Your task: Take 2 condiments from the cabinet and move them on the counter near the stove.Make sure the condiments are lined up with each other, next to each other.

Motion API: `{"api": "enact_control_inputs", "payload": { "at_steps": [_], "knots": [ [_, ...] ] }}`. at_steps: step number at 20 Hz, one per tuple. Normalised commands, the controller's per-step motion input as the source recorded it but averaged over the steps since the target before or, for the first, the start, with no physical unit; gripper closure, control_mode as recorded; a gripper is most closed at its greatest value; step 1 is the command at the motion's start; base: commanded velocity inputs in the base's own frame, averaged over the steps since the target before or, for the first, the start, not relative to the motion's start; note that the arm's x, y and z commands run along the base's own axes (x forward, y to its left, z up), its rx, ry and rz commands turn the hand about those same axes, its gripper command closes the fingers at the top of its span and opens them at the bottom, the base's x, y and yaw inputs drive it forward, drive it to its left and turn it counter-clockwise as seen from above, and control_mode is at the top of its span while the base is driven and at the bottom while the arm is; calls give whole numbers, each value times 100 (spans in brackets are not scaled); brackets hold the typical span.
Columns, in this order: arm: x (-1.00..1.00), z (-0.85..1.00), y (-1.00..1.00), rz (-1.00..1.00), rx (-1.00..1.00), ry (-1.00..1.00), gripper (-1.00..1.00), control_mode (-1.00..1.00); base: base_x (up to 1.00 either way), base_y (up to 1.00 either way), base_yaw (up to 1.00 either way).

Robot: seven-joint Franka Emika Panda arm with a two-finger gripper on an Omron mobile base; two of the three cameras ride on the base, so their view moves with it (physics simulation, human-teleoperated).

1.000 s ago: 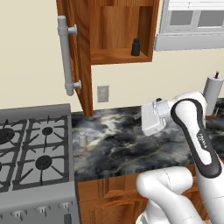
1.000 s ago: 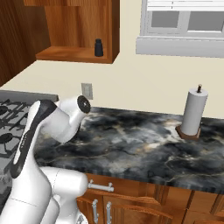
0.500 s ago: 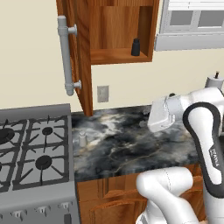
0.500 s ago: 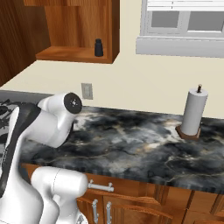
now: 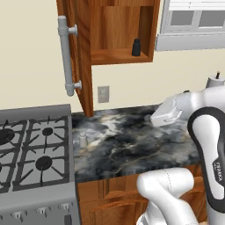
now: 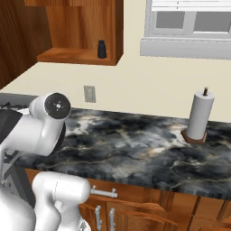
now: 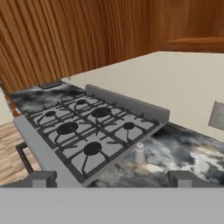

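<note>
Marbled black counter (image 5: pixel 132 145) carries one silver shaker (image 5: pixel 82 139) at its left edge, just beside the stove (image 5: pixel 35 154). One black shaker (image 5: pixel 136 47) stands on the cabinet (image 5: pixel 118 30) shelf's right end. Gripper (image 7: pixel 109 178) empty, jaws wide; tips apparently above the counter.

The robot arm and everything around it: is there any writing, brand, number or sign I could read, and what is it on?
Robot arm: small dark lettering runs down its forearm in the left base view, reading "FRANKA".
Stove: its front knobs carry no readable marks.
Silver shaker on the counter, black shaker in the cabinet, paper-towel roll, wall outlet: no text on any.
</note>
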Motion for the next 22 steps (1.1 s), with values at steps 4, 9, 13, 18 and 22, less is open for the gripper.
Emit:
{"api": "enact_control_inputs", "payload": {
  "at_steps": [4, 9, 13, 18, 22],
  "knots": [
    [-1, 8, -18, -17, 3, 12, -100, -100, 0, 0, 0],
    [2, 0, -11, -3, 2, 2, -100, -100, 0, 0, 0],
    [1, 0, -2, -6, 0, 0, -100, -100, 0, 0, 0],
    [0, 12, 0, -23, -1, 0, -100, -100, 0, 0, 0],
    [0, 26, 0, -22, -1, 0, -100, -100, 0, 0, 0]
  ]
}}
